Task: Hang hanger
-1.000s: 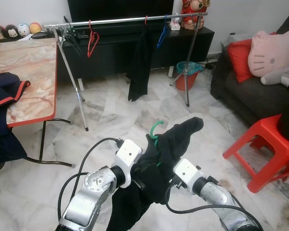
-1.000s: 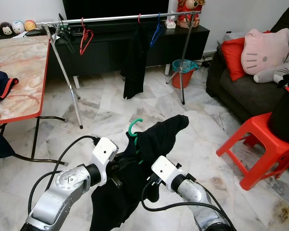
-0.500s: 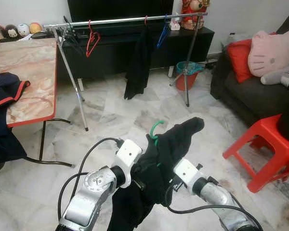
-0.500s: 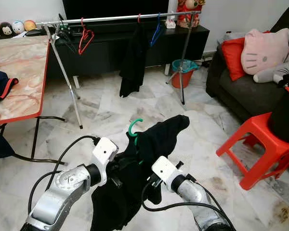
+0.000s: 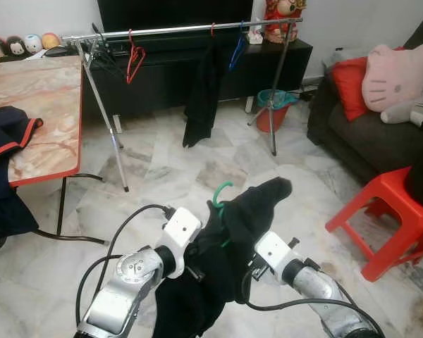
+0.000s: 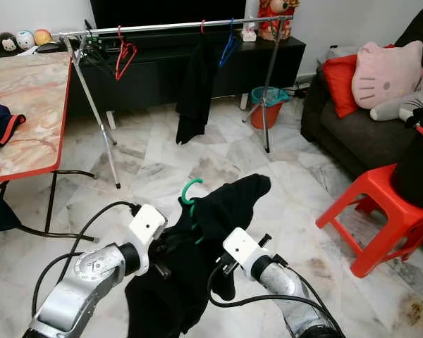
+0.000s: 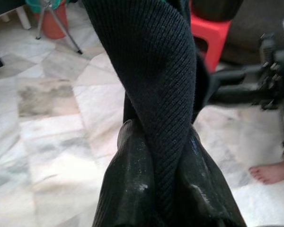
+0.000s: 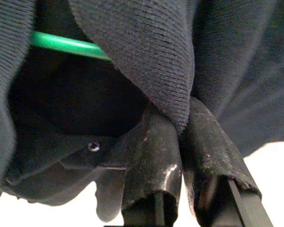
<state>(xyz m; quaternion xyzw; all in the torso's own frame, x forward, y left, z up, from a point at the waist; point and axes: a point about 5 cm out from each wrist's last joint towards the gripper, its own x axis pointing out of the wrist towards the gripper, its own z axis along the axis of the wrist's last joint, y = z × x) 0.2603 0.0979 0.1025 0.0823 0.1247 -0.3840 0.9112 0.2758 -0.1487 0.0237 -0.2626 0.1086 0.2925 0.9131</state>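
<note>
Both grippers are clamped on the same black knitted garment (image 5: pixel 229 239), which hangs on a green plastic hanger (image 5: pixel 219 193) low in front of the robot. From the left eye view, the left gripper (image 5: pixel 197 262) is hidden in the cloth on the left side and the right gripper (image 5: pixel 241 271) on the right side; the green hook rises just above the garment between the two arms. Compared with half a second ago, the left arm sits a little lower and more to the left, and the hook also stands slightly lower and more to the left.

From the right eye view, the long silver metal clothes rail (image 6: pixel 176 26) stands well apart, in front of the black TV cabinet (image 6: pixel 162 70). On this rail hang a red hanger (image 6: pixel 121 56), a blue hanger (image 6: pixel 228 46) and another black garment (image 6: pixel 195 91). The bottom of that garment hung longer one second ago; its shape now is close to that of half a second ago. A red plastic stool (image 6: pixel 370 211) stands at the right, and a marble-pattern table with red edge (image 6: pixel 28 113) at the left.

From the left wrist view, the two black fingers (image 7: pixel 128 198) are pressed on a fold of the knitted cloth.

From the right wrist view, the fingers (image 8: pixel 156 156) pinch the cloth edge, with the green hanger bar (image 8: pixel 66 44) near them.
</note>
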